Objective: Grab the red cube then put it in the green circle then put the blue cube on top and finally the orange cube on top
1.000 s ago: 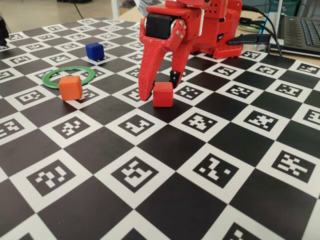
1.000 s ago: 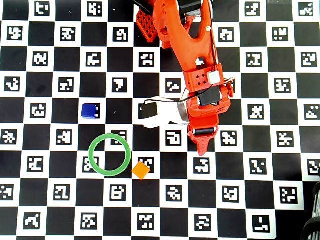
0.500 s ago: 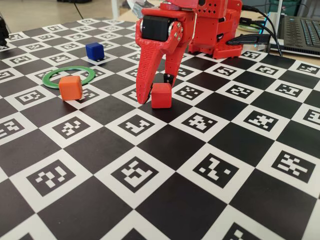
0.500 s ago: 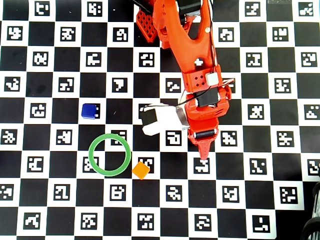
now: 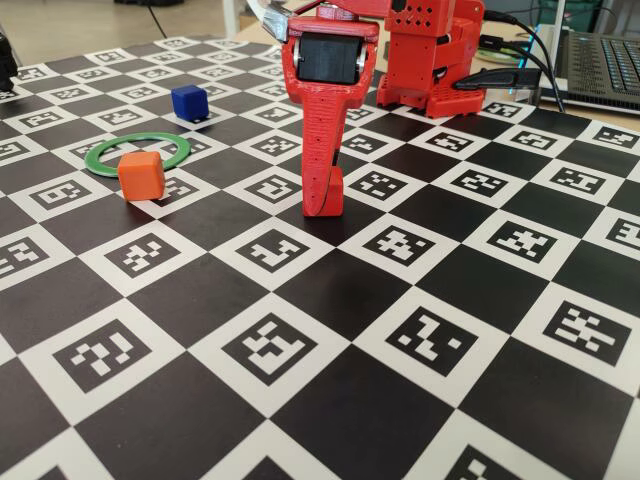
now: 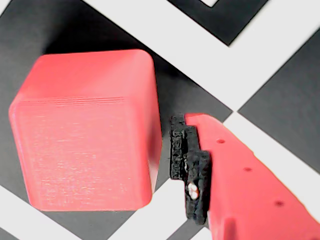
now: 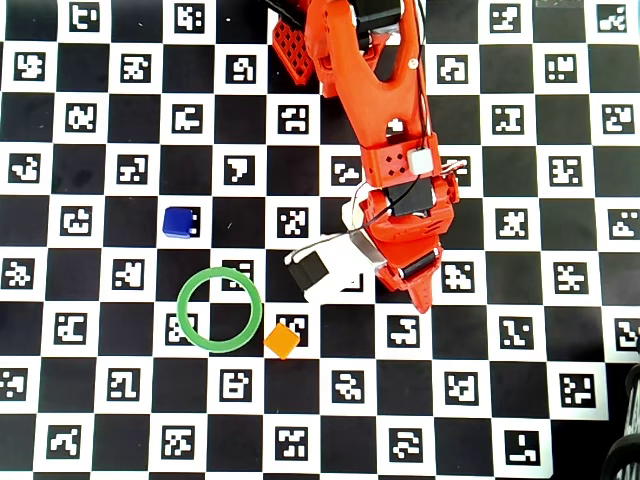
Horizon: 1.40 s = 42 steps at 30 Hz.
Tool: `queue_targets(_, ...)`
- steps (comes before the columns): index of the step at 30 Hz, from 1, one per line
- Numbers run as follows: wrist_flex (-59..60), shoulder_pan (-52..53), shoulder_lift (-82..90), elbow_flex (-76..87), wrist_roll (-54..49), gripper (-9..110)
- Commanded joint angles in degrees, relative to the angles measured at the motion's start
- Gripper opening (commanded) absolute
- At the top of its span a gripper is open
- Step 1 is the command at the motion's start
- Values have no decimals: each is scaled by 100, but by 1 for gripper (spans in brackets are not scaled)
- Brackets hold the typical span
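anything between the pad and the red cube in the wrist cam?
Nothing. In the wrist view only a thin dark gap of board separates the black pad from the red cube; contact can't be confirmed.

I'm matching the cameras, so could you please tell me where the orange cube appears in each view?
Fixed view: orange cube at left, just in front of the green circle.
Wrist view: not in it.
Overhead view: orange cube below centre, just lower right of the green circle.
Shared landmark: the green circle.
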Motion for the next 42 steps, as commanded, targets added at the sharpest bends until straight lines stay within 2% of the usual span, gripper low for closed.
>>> queue_targets(1, -97, 35, 132, -79, -369, 41)
queue_targets(10, -70, -9, 123, -62, -563, 39)
queue_targets(22, -237, 9, 272, 158, -369, 10)
queue_targets(26, -167, -9, 290, 114, -299, 7)
queue_targets(34, 1195, 132, 615, -1037, 360, 6)
queue_targets(42, 3050, 853, 686, -2663, 844, 3)
